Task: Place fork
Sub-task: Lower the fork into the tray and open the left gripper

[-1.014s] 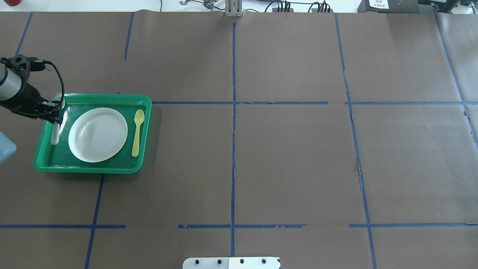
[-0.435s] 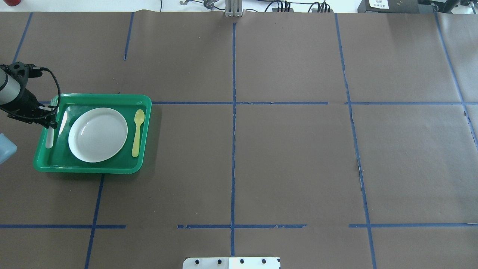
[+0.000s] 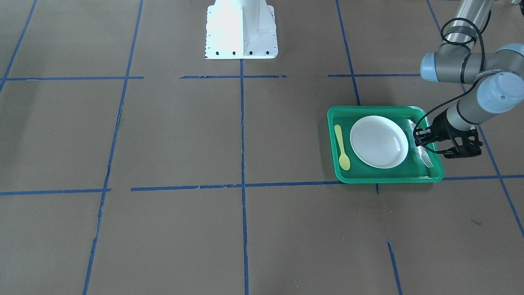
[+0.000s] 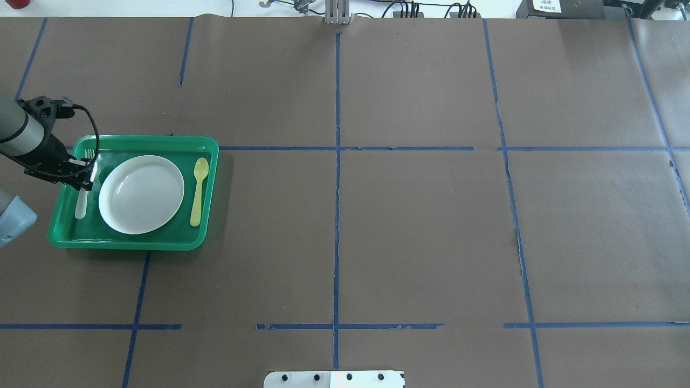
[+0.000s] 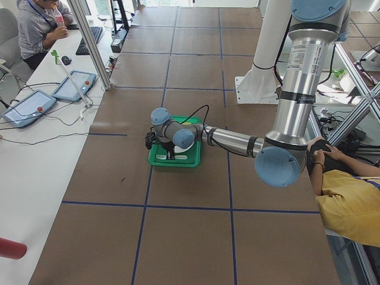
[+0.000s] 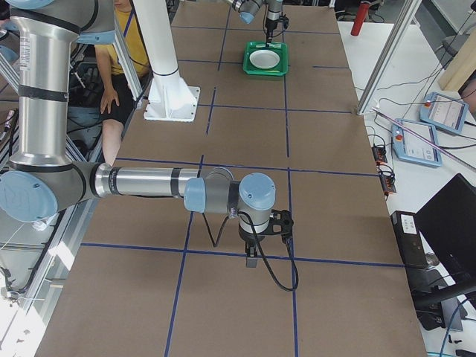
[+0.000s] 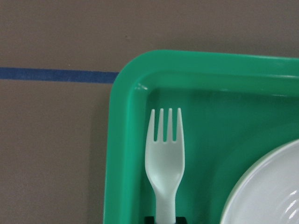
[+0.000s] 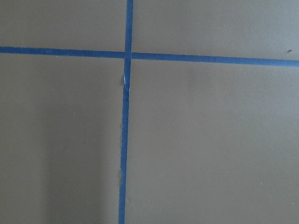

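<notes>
**Operator:** State of the left pincer (image 4: pixel 83 180)?

**Technician:** Clamped on the fork (image 7: pixel 165 154). Dark tips flank its handle at the wrist view's lower edge. The fork lies along the left strip of the green tray (image 7: pixel 116 158), tines toward the far corner, just beside the white plate (image 4: pixel 141 194). The yellow spoon (image 4: pixel 198 191) lies on the plate's other side. The right pincer (image 6: pixel 251 260) hangs over the bench (image 4: pixel 420 226), well apart; whether its jaws are open or closed, I cannot tell.

**Operator:** Failure risks?

**Technician:** Probably two. If the fork is released while tilted, it may come to rest on the tray wall or the plate rim. If the arm retracts before the jaws part fully, the fork drags.

**Operator:** View differences?

**Technician:** The wrist view resolves the tines and their gap to the wall. The overhead view shows the handle's free end and the spoon, which the wrist view crops out.
</notes>
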`<control>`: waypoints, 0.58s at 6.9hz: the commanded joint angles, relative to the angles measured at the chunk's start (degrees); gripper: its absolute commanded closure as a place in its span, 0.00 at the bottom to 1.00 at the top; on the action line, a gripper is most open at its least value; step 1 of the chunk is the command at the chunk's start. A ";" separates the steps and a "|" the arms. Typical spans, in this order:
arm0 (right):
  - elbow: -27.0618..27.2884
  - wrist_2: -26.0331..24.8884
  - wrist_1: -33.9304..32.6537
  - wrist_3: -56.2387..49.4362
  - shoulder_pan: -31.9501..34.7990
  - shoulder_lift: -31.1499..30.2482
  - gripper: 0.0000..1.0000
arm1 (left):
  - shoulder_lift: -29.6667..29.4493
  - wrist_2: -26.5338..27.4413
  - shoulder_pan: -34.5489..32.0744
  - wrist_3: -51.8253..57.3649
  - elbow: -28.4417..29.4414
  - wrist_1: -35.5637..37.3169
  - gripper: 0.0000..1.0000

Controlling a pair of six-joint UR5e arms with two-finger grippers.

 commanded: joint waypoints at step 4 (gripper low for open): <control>0.00 0.00 0.00 0.00 0.00 0.00 0.00 | -0.27 -0.21 0.47 0.79 1.02 -0.56 0.63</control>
